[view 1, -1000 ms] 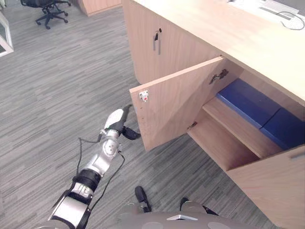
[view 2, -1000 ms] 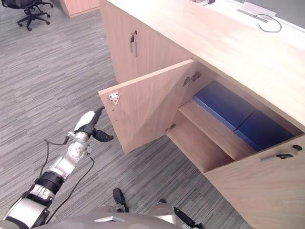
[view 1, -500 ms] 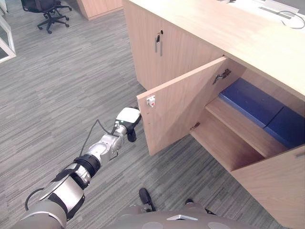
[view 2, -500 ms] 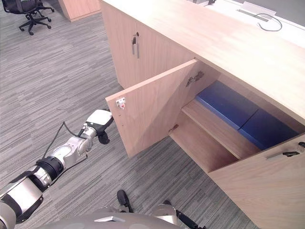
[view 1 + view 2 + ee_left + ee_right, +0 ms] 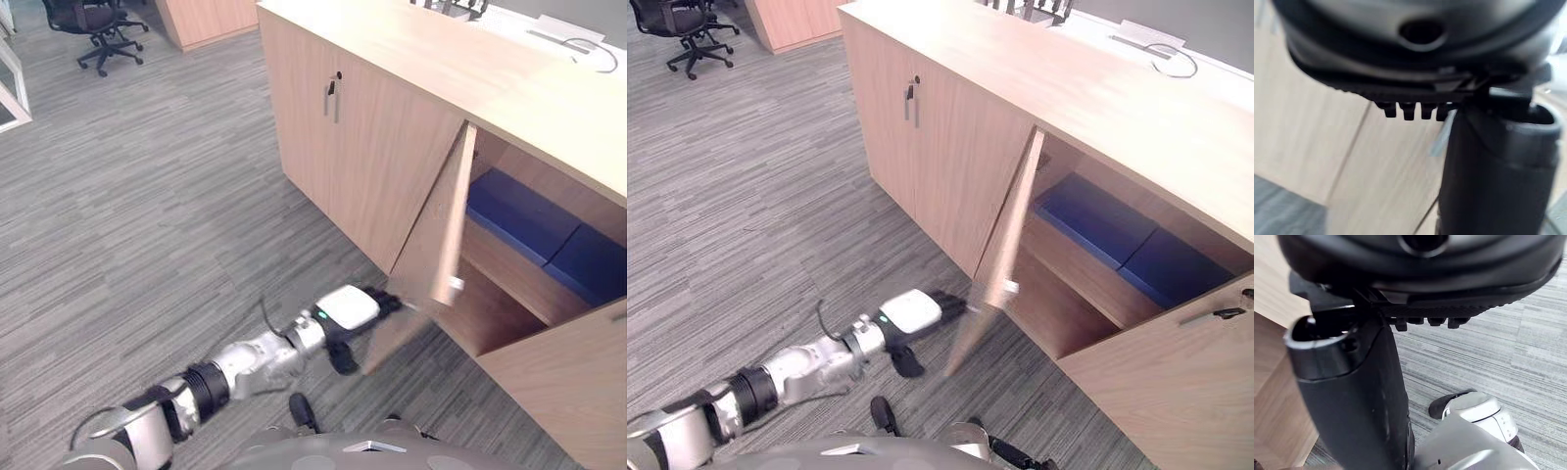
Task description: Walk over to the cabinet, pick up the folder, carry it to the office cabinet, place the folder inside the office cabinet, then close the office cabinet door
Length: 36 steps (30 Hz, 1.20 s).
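Checking left hand first: where? — K.

Lower centre of the eye views, arm coming in from lower left. White-backed. Dark fingers stretched straight and held together, tips at the outer face of the cabinet door near its lower edge. Thumb hangs below, off the wood. Nothing in its grasp. — M.

Door position? — K.

Partly open, seen almost edge-on, centre right of frame; lower corner blurred. Left wrist view has pale wood just past the hand. — M.

Folder? — K.

Blue folder lies flat on the shelf inside the office cabinet, right of the door. A second blue piece lies against it toward the right edge; cannot tell if separate. — M.

Right hand? — K.

Right hand in its own wrist view, above grey carpet; grip unreadable. — M.

Other? — K.

Second door stands shut lower right, dark handle on it. Office chair upper left. Cable on the cabinet top, upper right. — M.
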Tool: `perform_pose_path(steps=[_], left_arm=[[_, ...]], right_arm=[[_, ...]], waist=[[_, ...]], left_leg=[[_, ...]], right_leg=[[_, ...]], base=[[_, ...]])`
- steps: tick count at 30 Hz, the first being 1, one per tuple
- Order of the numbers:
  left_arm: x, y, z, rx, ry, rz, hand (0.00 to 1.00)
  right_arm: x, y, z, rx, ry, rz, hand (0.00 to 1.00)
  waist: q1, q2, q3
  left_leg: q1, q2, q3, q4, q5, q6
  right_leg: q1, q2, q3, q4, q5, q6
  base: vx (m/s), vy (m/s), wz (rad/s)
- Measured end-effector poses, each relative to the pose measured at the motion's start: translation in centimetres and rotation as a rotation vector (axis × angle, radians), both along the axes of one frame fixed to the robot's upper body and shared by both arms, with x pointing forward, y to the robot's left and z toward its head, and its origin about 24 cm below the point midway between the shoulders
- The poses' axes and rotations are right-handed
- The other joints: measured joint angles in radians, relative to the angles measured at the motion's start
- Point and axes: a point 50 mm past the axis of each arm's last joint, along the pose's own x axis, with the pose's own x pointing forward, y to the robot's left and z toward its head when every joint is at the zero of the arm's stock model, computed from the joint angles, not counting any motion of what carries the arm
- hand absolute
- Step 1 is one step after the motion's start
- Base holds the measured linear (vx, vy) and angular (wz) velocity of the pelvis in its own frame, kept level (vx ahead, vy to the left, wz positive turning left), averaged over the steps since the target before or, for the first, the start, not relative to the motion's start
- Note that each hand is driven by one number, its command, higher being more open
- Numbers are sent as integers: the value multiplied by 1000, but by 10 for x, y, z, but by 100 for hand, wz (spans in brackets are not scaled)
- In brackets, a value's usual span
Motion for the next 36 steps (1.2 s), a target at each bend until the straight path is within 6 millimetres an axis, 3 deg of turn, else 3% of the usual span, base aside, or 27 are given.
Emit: perform_pose_path(steps=[5,7,13,15,19,21,23,25,29,30,32,33,34,36], left_arm=[[-6,-34,18,-170,43,-11,100],[-7,-38,20,-191,58,-14,100],[-8,-37,16,-187,86,-5,100],[-4,-28,4,-142,116,37,100],[7,13,-41,-20,331,317,100],[11,58,-75,62,539,592,100],[7,90,-93,92,654,762,100],[-11,143,-117,103,828,1076,100],[-58,194,-138,-2,998,1514,100],[-78,205,-143,-82,1056,1682,100],[-105,221,-146,-180,1089,1909,100],[-112,226,-147,-200,1082,1969,100],[-119,231,-146,-234,1070,2038,100],[-121,230,-146,-334,1062,2112,100]], right_arm=[[3,-1,1,-16,6,31,100],[3,-1,1,-27,11,28,100],[3,0,1,-28,14,39,100],[4,0,1,-26,14,44,100],[5,1,0,-17,15,45,100],[10,3,0,10,13,53,100],[16,7,-1,34,-1,63,100],[23,12,-1,71,-25,74,100],[24,17,-2,95,-36,53,100],[22,19,-3,107,-33,38,100],[20,20,-4,117,-34,9,100],[18,18,-4,115,-35,-12,100],[15,15,-3,110,-38,-42,100],[13,12,-3,97,-39,-60,100]], waist=[[-12,8,-5],[-11,7,-6],[-9,2,-5],[-11,-3,-7],[-12,-10,-7],[-11,-16,-4],[-10,-29,4],[-8,-50,11],[-6,-60,16],[-4,-63,16],[14,-64,33],[29,-57,43],[49,-32,57],[61,-21,68]], left_leg=[[3,1,0,0,0,0],[5,4,0,0,-1,-1],[17,8,0,0,-4,-6],[25,8,0,0,-5,-7],[30,11,1,1,-5,-7],[36,16,4,2,-5,-7],[41,23,13,3,-5,-7],[45,33,26,4,-5,-9],[68,47,52,3,-15,-25],[84,58,74,6,-32,-49],[47,133,117,186,-131,-69],[10,199,126,326,-200,-84],[-31,272,104,484,-251,-89],[-96,317,-31,626,-249,-90]], right_leg=[[2,1,0,-2,-2,-3],[5,4,0,-5,-4,-6],[24,10,-1,-21,-4,-7],[38,12,-2,-35,-4,-7],[47,15,-3,-46,-3,-6],[53,19,-1,-52,0,0],[53,26,9,-54,4,7],[53,35,22,-60,8,12],[65,45,42,-66,5,8],[72,52,55,-62,-2,-3],[66,71,79,-25,-25,-40],[66,96,98,-11,-32,-49],[65,137,137,0,-41,-52],[52,170,181,30,-51,-59]], base=[[-3,-4,-1],[3,-37,-1],[19,-40,-2],[26,-45,-3],[27,-46,-2],[15,-53,-6],[0,-50,-16],[-13,-71,-19],[-1,-62,-22],[9,-76,-48],[14,-109,-63],[-5,-156,-74],[-5,-169,-73],[-1,-99,-65]])
